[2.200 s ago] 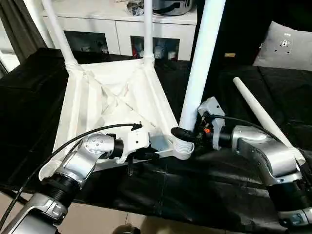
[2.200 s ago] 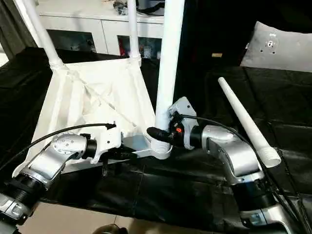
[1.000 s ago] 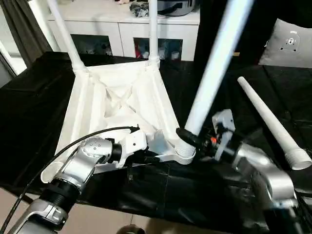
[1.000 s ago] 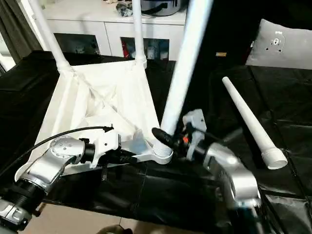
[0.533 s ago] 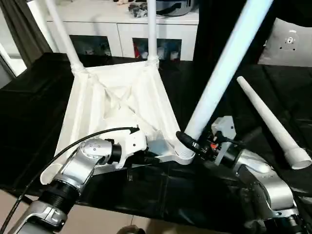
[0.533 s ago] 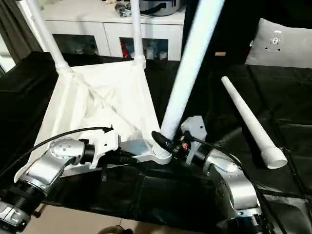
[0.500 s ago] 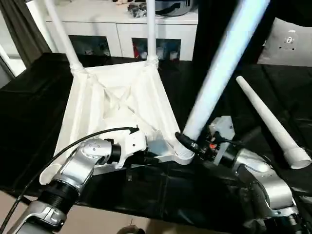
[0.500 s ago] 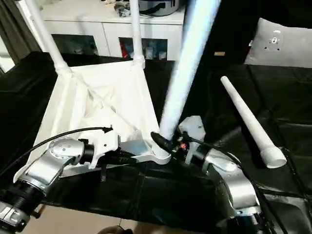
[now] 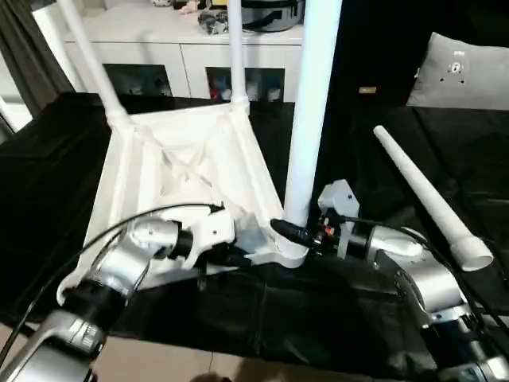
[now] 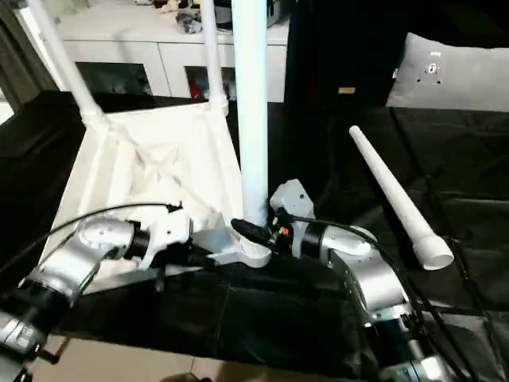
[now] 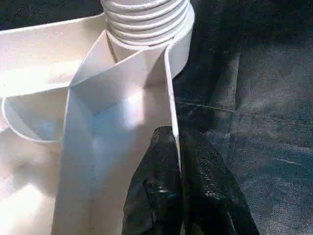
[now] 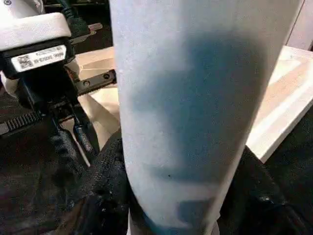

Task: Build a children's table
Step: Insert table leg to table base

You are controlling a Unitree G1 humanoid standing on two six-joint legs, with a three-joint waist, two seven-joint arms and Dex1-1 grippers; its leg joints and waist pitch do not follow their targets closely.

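Note:
The white tabletop (image 9: 179, 171) lies upside down on black cloth, ribs up. Two white legs (image 9: 89, 57) (image 9: 236, 49) stand in its far corner sockets. A third leg (image 9: 308, 111) stands upright in the near right socket (image 9: 291, 255), its threaded end (image 11: 146, 17) seated in the collar. My right gripper (image 9: 293, 232) is shut around this leg just above the socket, its black fingers (image 12: 105, 191) on either side of the tube (image 12: 195, 98). My left gripper (image 9: 238, 259) is shut on the tabletop's near rim (image 11: 171, 112), pinching the thin wall.
A fourth white leg (image 9: 421, 197) lies loose on the black cloth to the right. A grey cushion (image 9: 460, 73) leans at the back right. White cabinets (image 9: 183, 68) stand behind the table. The cloth's front edge (image 9: 262, 342) drops off close to my arms.
The leg in my right gripper leaned to the right half a second ago and now stands upright in the socket. The left gripper keeps its hold on the rim.

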